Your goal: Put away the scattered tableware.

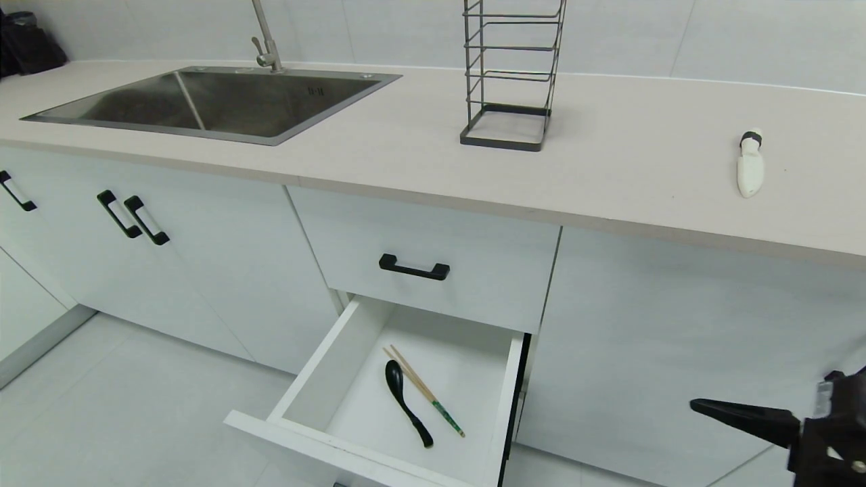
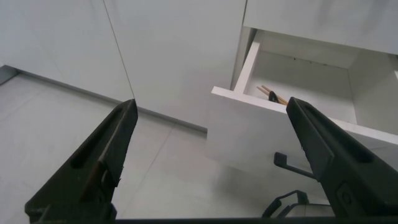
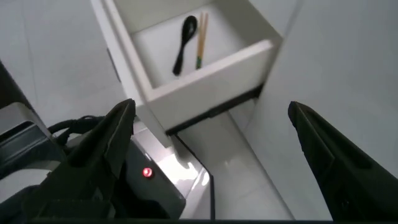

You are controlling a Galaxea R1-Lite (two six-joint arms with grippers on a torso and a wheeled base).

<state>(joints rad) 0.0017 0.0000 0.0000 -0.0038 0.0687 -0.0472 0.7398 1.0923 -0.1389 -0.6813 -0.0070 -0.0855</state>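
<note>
The lower drawer (image 1: 323,368) is pulled out under the counter. A black spoon (image 1: 406,402) and a pair of wooden chopsticks (image 1: 425,391) lie side by side on its white floor. A white utensil with a black band (image 1: 749,164) lies on the countertop at the far right. My right gripper's black finger (image 1: 741,412) shows low at the right, off to the side of the drawer. In the right wrist view my right gripper (image 3: 211,109) is open and empty beside the drawer (image 3: 211,71) with the spoon (image 3: 185,38) and the chopsticks (image 3: 201,36). My left gripper (image 2: 211,106) is open and empty, facing the drawer front (image 2: 249,130).
A steel sink (image 1: 216,101) with a tap is set into the counter at the left. A black wire rack (image 1: 511,74) stands mid-counter. A shut drawer with a black handle (image 1: 414,268) sits above the open one. Cabinet doors line the left; tiled floor lies below.
</note>
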